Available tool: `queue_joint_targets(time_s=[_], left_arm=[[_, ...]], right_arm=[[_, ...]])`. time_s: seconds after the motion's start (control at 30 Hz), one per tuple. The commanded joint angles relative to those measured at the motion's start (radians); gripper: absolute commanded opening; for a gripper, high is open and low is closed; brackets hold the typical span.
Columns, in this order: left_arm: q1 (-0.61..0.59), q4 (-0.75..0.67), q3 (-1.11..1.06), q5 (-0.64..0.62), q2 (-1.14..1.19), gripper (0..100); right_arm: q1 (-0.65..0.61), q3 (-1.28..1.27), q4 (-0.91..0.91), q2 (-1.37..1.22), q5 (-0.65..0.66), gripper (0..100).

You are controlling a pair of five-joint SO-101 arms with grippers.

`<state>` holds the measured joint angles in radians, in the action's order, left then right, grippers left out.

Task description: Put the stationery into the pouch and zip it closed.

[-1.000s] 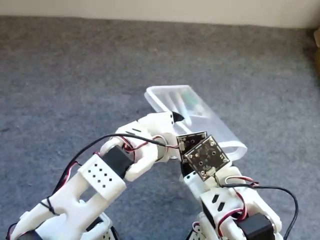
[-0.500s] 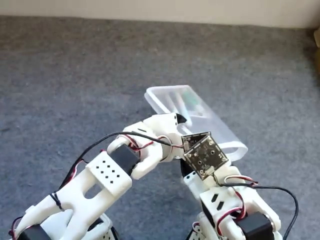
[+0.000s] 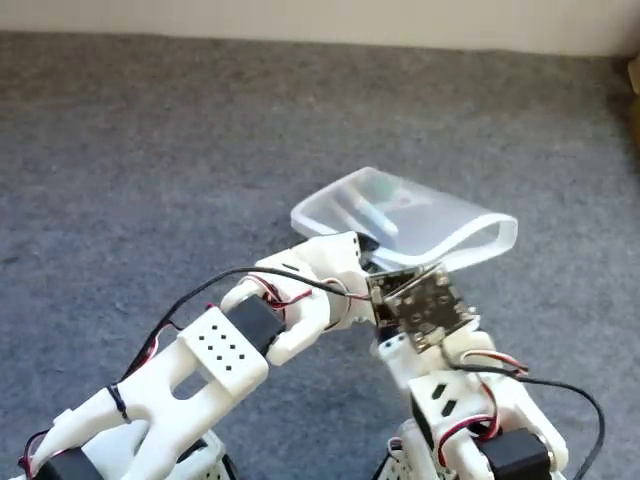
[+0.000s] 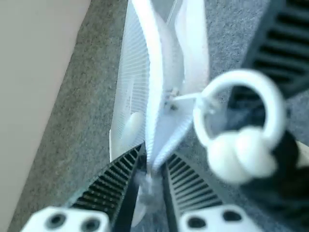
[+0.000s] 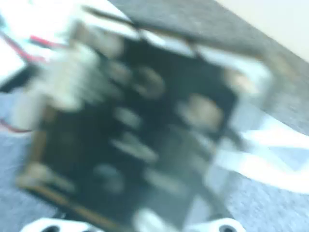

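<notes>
A clear pouch (image 3: 420,215) is lifted off the grey carpet, its far right end curled upward. Inside it lies stationery, among it a pale green pen (image 3: 375,210). My left gripper (image 3: 352,245) is shut on the pouch's near edge; the left wrist view has the ribbed jaws pressed on the pouch's seam (image 4: 152,159). The zipper's white pull ring with a ball (image 4: 239,125) hangs beside my right gripper (image 4: 282,101), which is dark and close behind it. The right arm (image 3: 470,410) stands just below the pouch. A white strip of the pouch (image 5: 270,164) crosses the right wrist view.
Grey carpet (image 3: 150,150) spreads open to the left and far side. A pale wall (image 3: 300,15) runs along the far edge. The two wrists crowd together under the pouch, and a blurred circuit board (image 5: 130,130) sits right in front of the right wrist camera.
The pouch has stayed raised, its right end swinging up and rightward. Both wrists shifted slightly right.
</notes>
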<state>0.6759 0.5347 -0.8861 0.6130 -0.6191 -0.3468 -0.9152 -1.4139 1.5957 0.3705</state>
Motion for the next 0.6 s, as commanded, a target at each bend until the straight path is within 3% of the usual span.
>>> queue_joint_targets(time_s=[0.0, 0.57], left_arm=[[-0.051, -0.021, 0.027, -0.063, -0.019, 1], [-0.074, 0.18, 0.027, -0.15, -0.2, 1]], right_arm=[[0.077, 0.059, 0.07, 0.007, -0.048, 0.5], [0.219, 0.054, 0.208, 0.007, -0.123, 0.5]])
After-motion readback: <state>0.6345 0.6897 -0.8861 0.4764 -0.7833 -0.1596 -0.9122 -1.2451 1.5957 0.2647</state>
